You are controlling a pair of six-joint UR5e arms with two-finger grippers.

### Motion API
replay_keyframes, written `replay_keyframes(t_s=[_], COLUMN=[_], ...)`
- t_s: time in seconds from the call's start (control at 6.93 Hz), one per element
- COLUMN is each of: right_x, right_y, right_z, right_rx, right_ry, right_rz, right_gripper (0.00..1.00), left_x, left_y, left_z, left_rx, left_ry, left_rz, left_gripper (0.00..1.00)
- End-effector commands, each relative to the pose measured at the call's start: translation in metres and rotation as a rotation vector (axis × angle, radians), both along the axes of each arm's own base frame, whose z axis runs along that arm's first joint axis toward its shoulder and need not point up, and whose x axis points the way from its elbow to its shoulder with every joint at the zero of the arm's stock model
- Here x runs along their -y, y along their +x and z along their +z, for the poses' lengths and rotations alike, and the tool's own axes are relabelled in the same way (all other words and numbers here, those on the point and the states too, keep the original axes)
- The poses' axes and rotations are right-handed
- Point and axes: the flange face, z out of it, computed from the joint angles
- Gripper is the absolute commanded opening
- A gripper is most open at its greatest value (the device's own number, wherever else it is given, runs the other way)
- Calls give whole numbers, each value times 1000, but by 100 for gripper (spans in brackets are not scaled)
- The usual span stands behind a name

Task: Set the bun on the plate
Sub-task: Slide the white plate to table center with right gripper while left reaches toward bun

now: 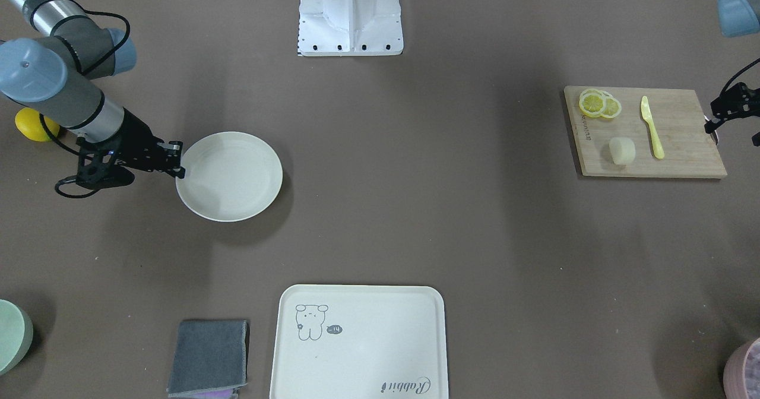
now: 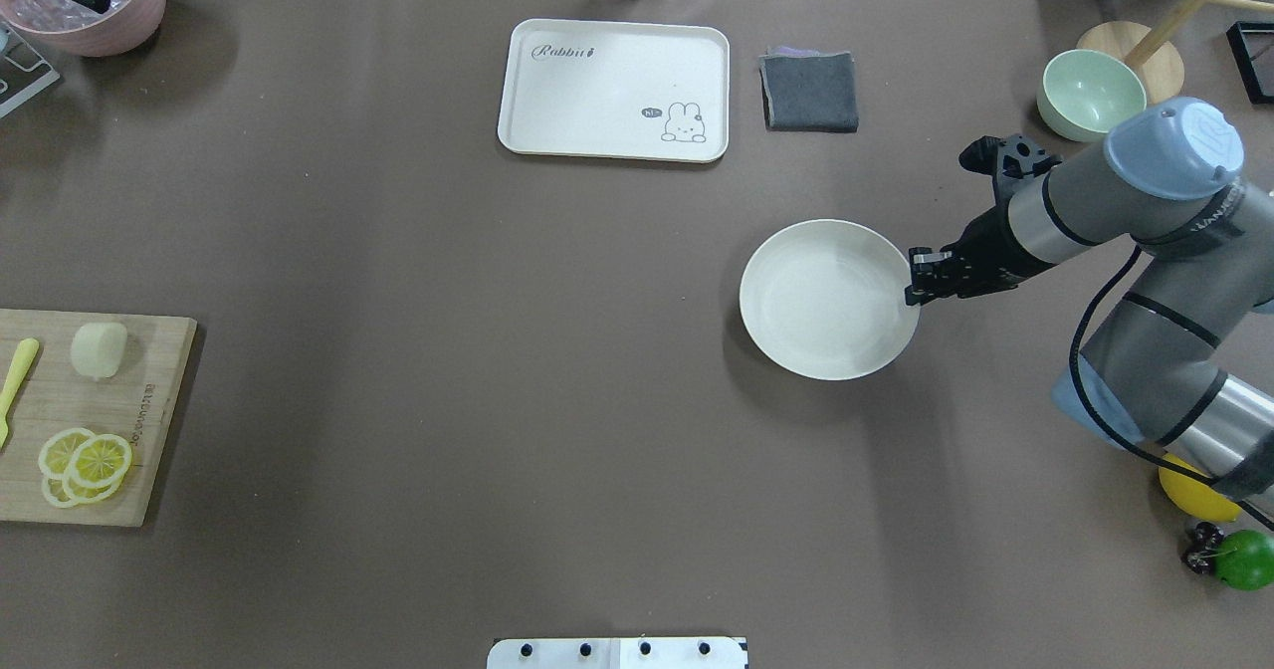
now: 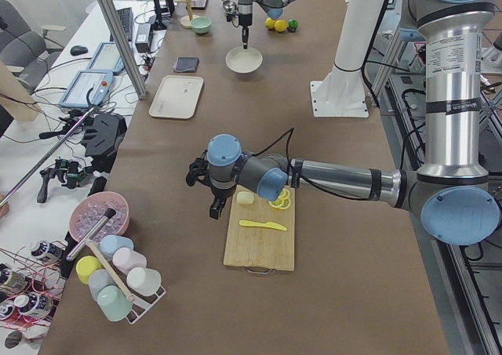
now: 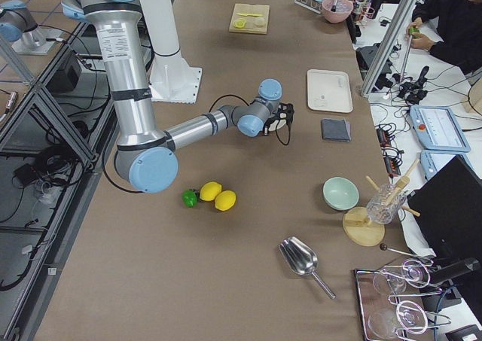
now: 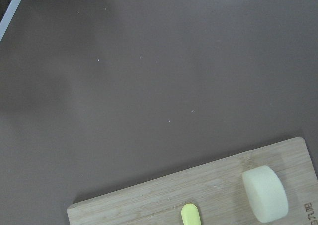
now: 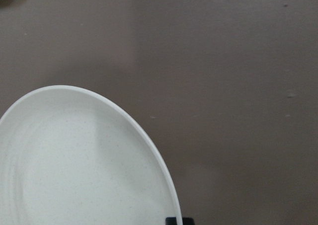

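Note:
The bun [image 1: 622, 151], a pale cream puck, lies on a wooden cutting board [image 1: 683, 155] at the table's left end, also seen from overhead [image 2: 99, 349] and in the left wrist view [image 5: 265, 193]. My left gripper [image 1: 711, 126] hangs just beyond the board's outer edge, clear of the bun; its fingers are not visible enough to judge. The off-white plate [image 2: 826, 301] sits on the table's right half. My right gripper [image 2: 914, 286] points down at the plate's [image 6: 74, 175] rim nearest the arm and appears shut on it.
Lemon slices [image 1: 599, 103] and a yellow knife [image 1: 652, 127] share the board. A cream tray [image 2: 557, 92] and a grey cloth [image 2: 810, 92] lie at the far edge. A green bowl [image 2: 1090, 94] stands far right; a yellow lemon [image 1: 35, 124] lies near the right arm.

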Motion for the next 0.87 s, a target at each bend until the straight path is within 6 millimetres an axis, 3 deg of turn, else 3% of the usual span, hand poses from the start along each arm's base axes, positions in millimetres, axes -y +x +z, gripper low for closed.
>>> replay_keyframes(t_s=[0.0, 0.14, 0.29, 0.72], right_x=[-24, -45, -59, -69], right_y=[-70, -109, -131, -166], right_z=[-70, -91, -101, -119], right_rx=[68, 73, 77, 78], right_ry=[-65, -58, -64, -73], right_rz=[16, 25, 32, 42], right_gripper=[0, 0, 0, 0], left_x=[11, 21, 20, 3], left_y=[34, 58, 79, 135], left_z=[-19, -41, -50, -73], left_rx=[-17, -44, -70, -108], left_ry=[-39, -98, -117, -212], left_rz=[-6, -53, -63, -134], left_gripper=[97, 97, 97, 97])
